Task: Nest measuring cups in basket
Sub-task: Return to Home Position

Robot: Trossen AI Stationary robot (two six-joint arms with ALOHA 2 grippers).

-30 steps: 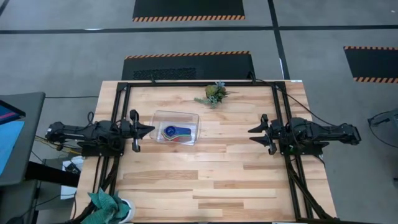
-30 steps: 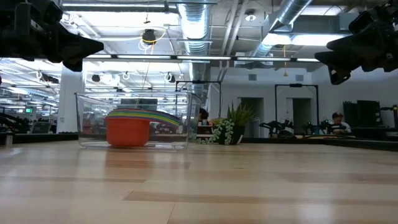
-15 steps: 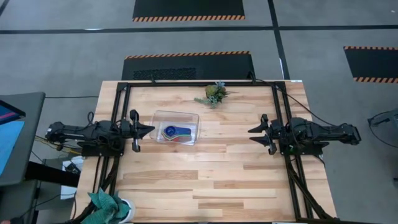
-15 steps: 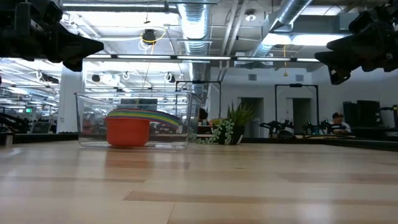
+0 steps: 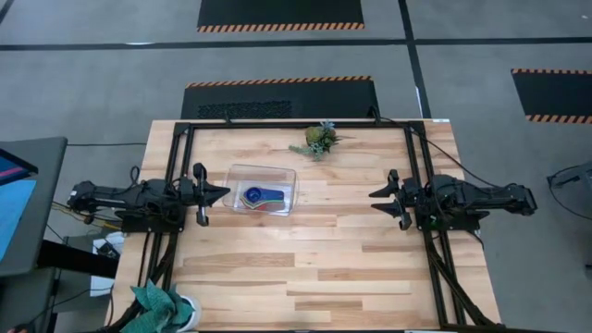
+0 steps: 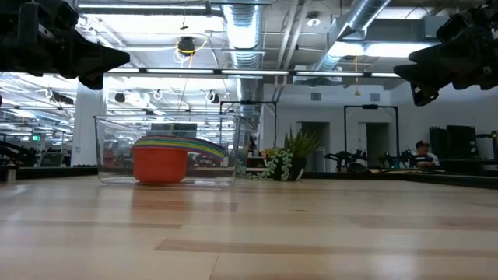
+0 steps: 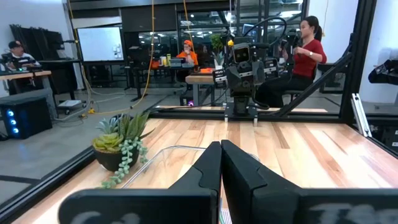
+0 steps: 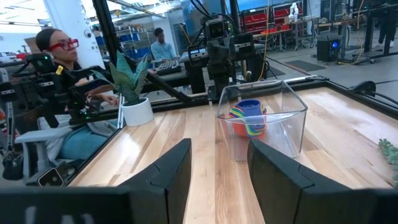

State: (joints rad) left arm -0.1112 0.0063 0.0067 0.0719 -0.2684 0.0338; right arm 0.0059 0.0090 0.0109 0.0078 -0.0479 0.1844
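Left gripper (image 7: 221,163), fingers together, and right gripper (image 8: 219,148), fingers apart, hang empty at opposite table (image 5: 305,268) sides; measuring cups (image 5: 260,197) sit nested inside the basket (image 5: 289,174), job apparently complete.

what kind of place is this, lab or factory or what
Probably a robotics lab or workshop: bare ceiling ducts, people seated beyond the wooden table, and hazard-striped mats on the concrete floor.

The measuring cups (image 5: 255,195) are sitting nested in one stack, orange-red bowl at the bottom, blue on top, handles fanning out rainbow-style. They're sitting inside the clear basket (image 5: 280,174), which is lying flat on the bench's left half.
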